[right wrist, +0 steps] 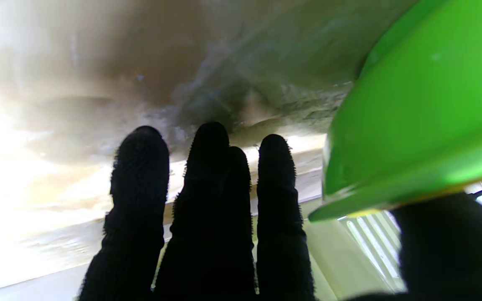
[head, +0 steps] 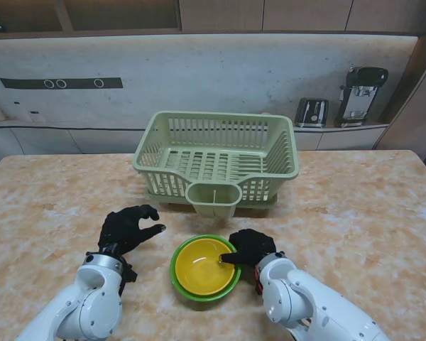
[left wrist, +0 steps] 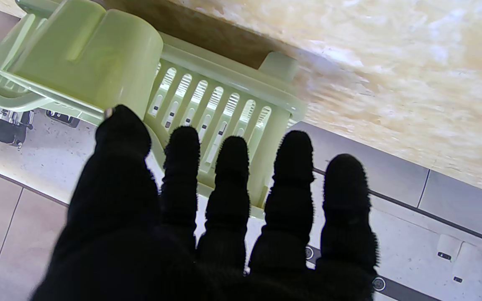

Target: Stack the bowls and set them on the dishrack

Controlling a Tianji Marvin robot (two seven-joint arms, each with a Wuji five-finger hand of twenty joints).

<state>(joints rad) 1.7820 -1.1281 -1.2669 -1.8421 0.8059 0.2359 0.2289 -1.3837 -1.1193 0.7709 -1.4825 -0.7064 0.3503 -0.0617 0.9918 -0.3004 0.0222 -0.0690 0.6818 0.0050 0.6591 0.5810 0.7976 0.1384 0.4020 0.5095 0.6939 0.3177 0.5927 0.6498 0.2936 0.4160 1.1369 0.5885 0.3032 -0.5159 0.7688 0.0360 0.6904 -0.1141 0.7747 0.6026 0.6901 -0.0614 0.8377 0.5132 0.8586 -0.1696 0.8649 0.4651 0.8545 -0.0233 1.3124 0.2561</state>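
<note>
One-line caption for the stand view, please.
Yellow bowl nested in green bowl, right hand thumb over the rim; left hand open; dishrack empty.

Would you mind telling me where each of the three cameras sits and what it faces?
Stand view: above the shoulders, looking down at the marble-patterned table, pale green plastic dishrack, yellow bowl nested in a green bowl; both arms show.
Left wrist view: along the left hand toward the dishrack.
Right wrist view: along the right hand, thumb on the green bowl's rim.
Shared: dishrack in all three.
</note>
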